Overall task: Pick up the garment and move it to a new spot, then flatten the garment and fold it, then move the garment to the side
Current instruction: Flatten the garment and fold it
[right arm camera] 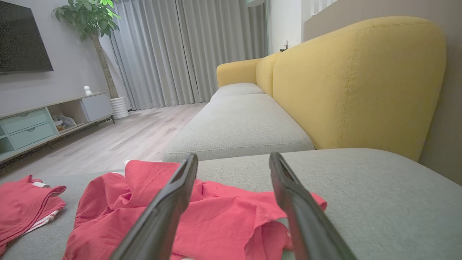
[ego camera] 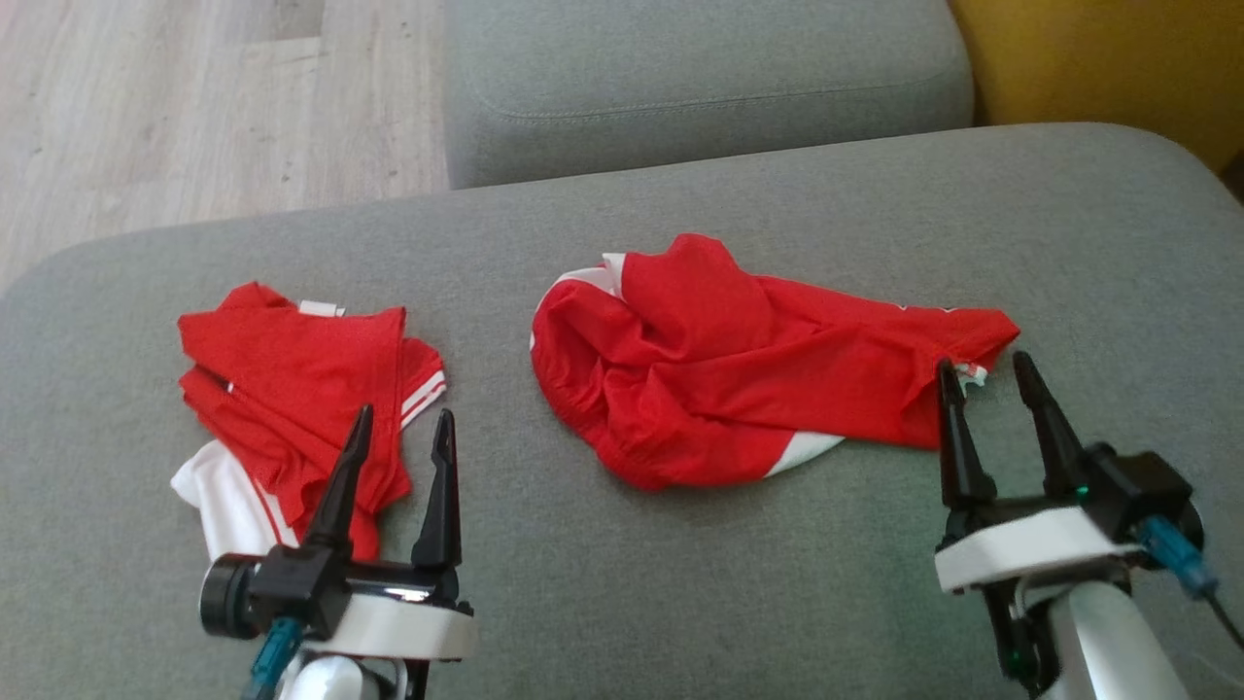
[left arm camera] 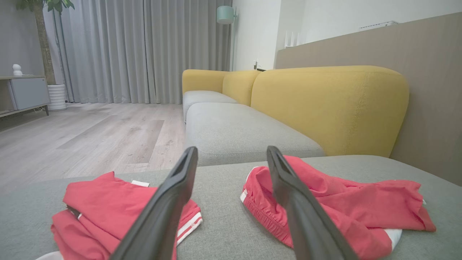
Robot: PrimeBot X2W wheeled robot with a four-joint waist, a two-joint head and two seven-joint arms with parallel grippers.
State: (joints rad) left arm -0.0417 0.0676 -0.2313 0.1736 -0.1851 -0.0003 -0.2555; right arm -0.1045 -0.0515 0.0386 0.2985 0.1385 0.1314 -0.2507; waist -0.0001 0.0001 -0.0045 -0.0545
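Note:
A crumpled red garment (ego camera: 729, 379) with white trim lies in a heap at the middle of the grey sofa cushion (ego camera: 622, 583). It also appears in the left wrist view (left arm camera: 343, 202) and the right wrist view (right arm camera: 216, 220). My right gripper (ego camera: 983, 362) is open just at the garment's right end, its fingers (right arm camera: 169, 202) hovering over the cloth with nothing between them. My left gripper (ego camera: 404, 413) is open too, above the right edge of a second, folded red and white garment (ego camera: 292, 389).
The folded red pile (left arm camera: 97, 206) sits at the cushion's left. A second grey seat cushion (ego camera: 700, 78) lies beyond, with the yellow backrest (left arm camera: 325, 104) to the right. Wooden floor (ego camera: 194, 107) is off the cushion's far left edge.

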